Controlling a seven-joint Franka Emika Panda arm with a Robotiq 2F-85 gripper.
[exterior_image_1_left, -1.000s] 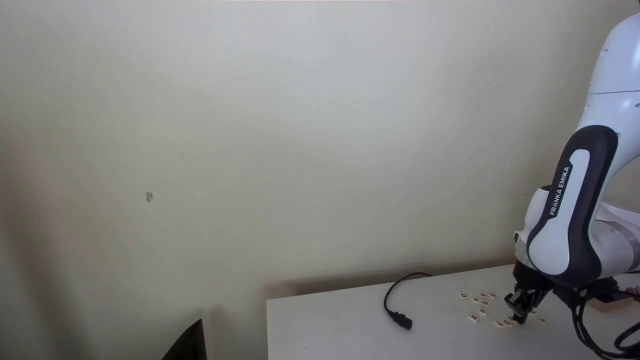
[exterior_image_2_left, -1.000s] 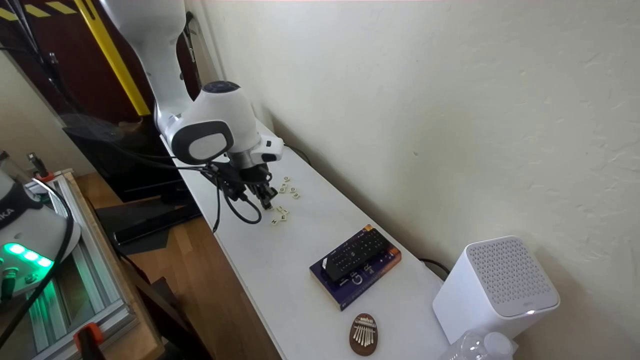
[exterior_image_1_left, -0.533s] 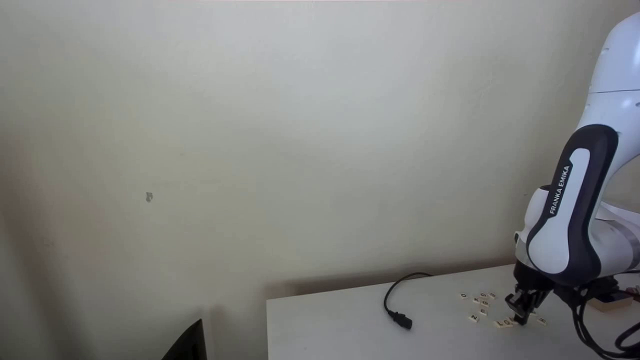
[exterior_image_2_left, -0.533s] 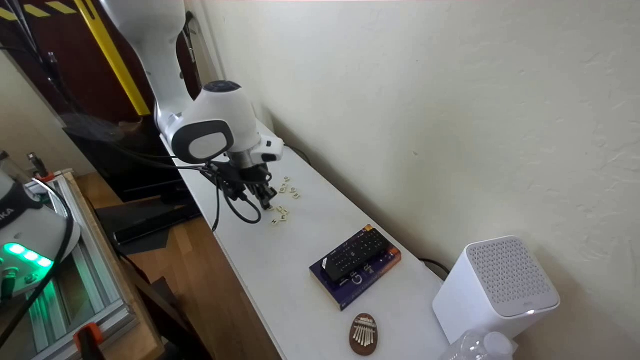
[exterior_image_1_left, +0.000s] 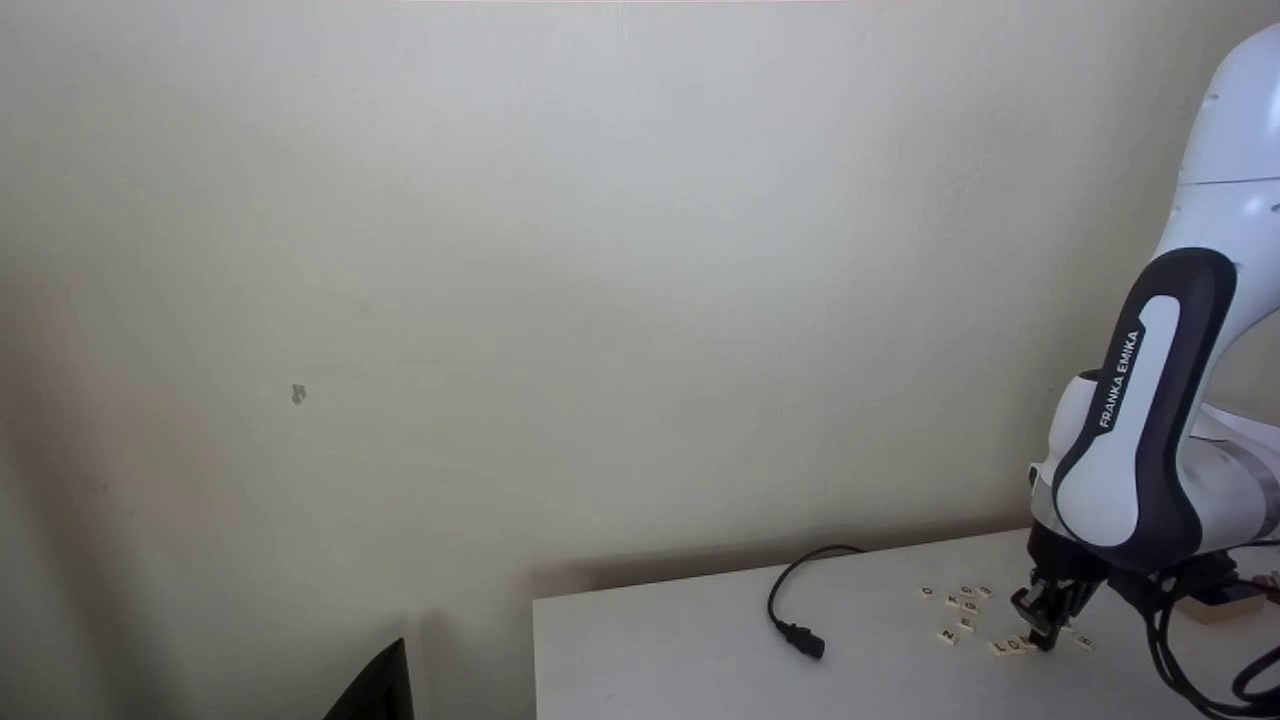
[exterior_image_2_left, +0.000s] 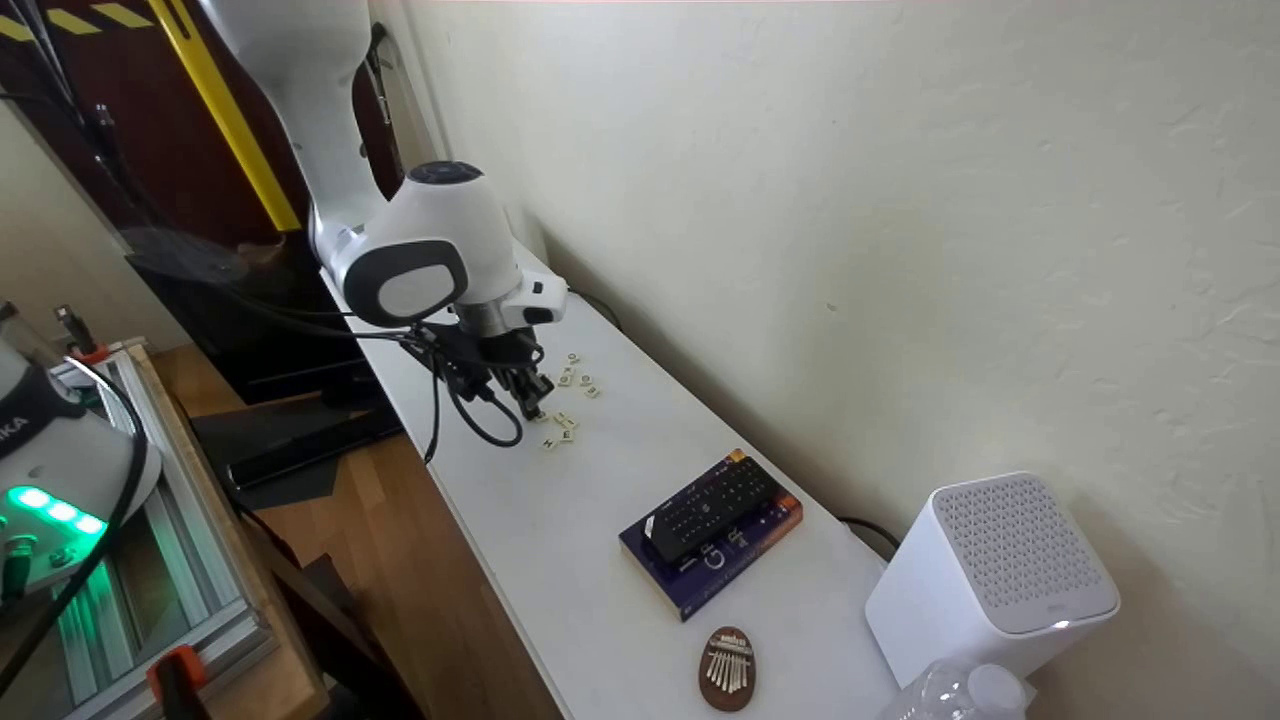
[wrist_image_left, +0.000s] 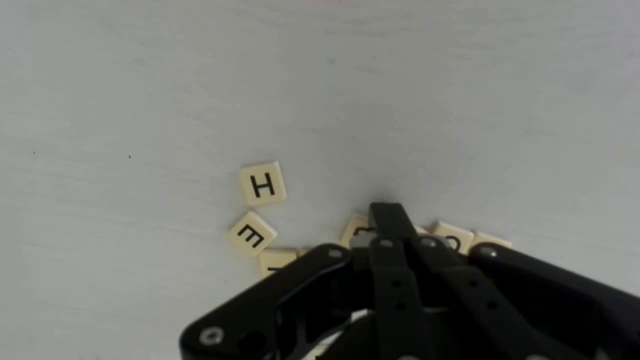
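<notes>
My gripper (wrist_image_left: 392, 212) is shut, its black fingertips together and low over the white table (wrist_image_left: 150, 100). In the wrist view, the fingertips stand among cream letter tiles and partly cover a tile (wrist_image_left: 355, 231) whose letter is half hidden. To its right are an O-like tile (wrist_image_left: 452, 236) and another tile's edge (wrist_image_left: 492, 239). To the left lie an H tile (wrist_image_left: 263, 183), an E tile (wrist_image_left: 252, 233) and a partly covered tile (wrist_image_left: 276, 260). The gripper also shows in both exterior views (exterior_image_1_left: 1042, 638) (exterior_image_2_left: 533, 408), beside an L tile (exterior_image_1_left: 999, 648). Contact with a tile cannot be told.
More tiles lie nearby, including an N tile (exterior_image_1_left: 947, 636). A black cable plug (exterior_image_1_left: 803, 641) lies on the table. A purple book (exterior_image_2_left: 715, 585) under a small black keyboard (exterior_image_2_left: 712, 508), a kalimba (exterior_image_2_left: 728, 670), a white box device (exterior_image_2_left: 990, 570) and a clear bottle (exterior_image_2_left: 945, 692) stand farther along.
My gripper has shifted very slightly, and a bit more of the tile beside its tip shows in an exterior view. Otherwise the scene looks the same.
</notes>
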